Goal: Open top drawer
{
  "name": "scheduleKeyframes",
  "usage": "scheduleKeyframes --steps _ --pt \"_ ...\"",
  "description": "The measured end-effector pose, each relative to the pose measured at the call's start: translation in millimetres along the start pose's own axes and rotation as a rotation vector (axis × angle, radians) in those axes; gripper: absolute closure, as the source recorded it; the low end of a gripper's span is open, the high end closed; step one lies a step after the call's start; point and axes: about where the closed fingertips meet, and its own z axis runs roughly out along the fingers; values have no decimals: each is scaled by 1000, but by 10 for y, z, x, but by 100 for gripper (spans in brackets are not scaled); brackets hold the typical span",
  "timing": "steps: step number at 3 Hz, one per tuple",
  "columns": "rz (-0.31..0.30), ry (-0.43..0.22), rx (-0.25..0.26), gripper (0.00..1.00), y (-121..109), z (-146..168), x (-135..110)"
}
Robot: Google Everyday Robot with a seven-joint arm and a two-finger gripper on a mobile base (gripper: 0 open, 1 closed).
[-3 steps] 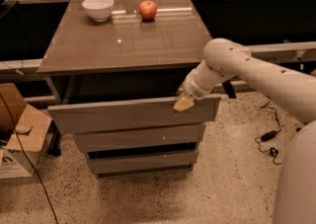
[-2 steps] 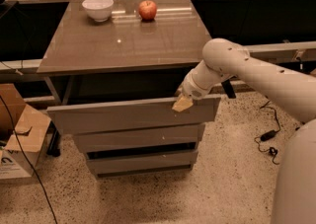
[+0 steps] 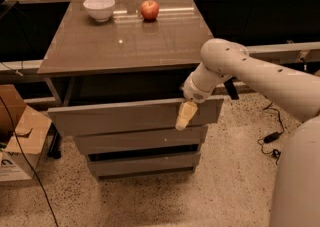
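Camera view: gripper [image 3: 185,114] at top drawer [image 3: 120,118] front's upper right edge; grip state cannot tell.

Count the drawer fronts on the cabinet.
3: the top drawer, pulled out, gripper on its right end; the middle drawer just below; the bottom drawer lowest. None seems hidden.

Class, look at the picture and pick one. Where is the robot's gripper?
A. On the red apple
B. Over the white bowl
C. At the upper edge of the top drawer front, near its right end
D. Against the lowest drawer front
C: the gripper sits at the upper edge of the top drawer, near its right end. It is well away from the bowl and apple, which are on the cabinet top.
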Motion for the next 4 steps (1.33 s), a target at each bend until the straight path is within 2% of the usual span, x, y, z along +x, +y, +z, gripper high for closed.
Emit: scheduleKeyframes --steps 1,2,3,4 --pt "-6 81 -85 18 291 3 230" --pt "-18 122 -129 41 415 -12 287" --pt "-18 122 -129 70 402 -75 255" --pt "-18 122 -129 58 390 -71 251"
